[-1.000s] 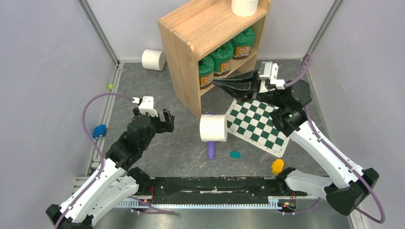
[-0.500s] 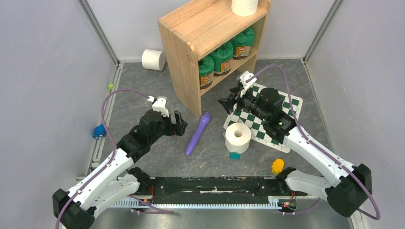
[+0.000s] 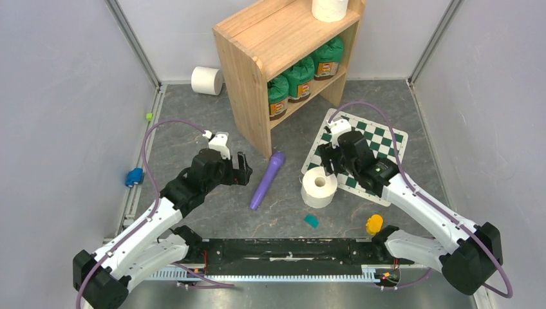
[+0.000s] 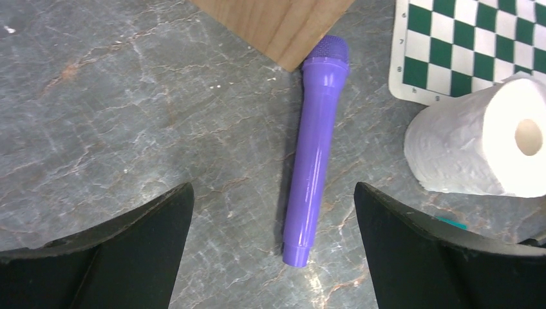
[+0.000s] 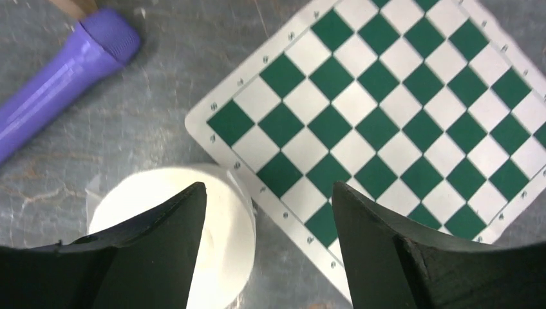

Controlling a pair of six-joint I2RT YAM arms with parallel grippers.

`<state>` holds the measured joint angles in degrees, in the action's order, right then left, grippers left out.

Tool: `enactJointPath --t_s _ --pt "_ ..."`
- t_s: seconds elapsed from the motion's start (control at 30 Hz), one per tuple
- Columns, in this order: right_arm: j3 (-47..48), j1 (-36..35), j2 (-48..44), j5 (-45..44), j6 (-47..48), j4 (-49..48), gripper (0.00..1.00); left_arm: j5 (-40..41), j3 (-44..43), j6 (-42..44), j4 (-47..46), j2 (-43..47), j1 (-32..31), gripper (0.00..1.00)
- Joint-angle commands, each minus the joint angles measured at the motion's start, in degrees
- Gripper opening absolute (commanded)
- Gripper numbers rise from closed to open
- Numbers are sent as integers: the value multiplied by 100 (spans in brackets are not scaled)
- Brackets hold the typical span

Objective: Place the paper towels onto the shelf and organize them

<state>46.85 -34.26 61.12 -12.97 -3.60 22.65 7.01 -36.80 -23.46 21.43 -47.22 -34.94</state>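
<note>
- The right gripper (image 5: pixel 268 188) is released: its jaws stand apart and hold nothing.
- The nearest paper towel roll (image 5: pixel 222 257) sits on the grey floor directly under one of its fingers, not between the two. It touches the edge of the checkered board (image 5: pixel 386 109).
- It appears to stand on end, hollow core up.
- Judged by looks, it is light, soft and easily crushed. The dimpled paper should give good friction, though a loose outer sheet could unwind.
- The best hold is probably across the round wall at mid-height, squeezed gently, or with one finger down the core.
- The left gripper (image 4: pixel 273 190) is spread wide and empty. A smooth purple microphone (image 4: pixel 312 154) lies below it.
- A second roll (image 3: pixel 329 9) stands on top of the wooden shelf (image 3: pixel 283 38), well beyond the right gripper.
- A third roll (image 3: pixel 207 80) lies far ahead of the left gripper, by the back wall.
</note>
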Motion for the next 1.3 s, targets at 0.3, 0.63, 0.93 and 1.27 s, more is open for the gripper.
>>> enactJointPath --t_s 0.3,0.63,0.93,1.27 --pt "465 13 457 936 -444 1413 71 1352 -339 1473 198 151 23 100" --pt "706 13 1100 1030 -392 1495 50 1825 -8 1920 -193 142 31 100" --pt "2040 4 1112 1093 -236 2233 6 1805 4 2004 -302 5 57 100" --pt "4413 16 991 401 -29 2498 0 1822 19 1995 -298 47 87 100"
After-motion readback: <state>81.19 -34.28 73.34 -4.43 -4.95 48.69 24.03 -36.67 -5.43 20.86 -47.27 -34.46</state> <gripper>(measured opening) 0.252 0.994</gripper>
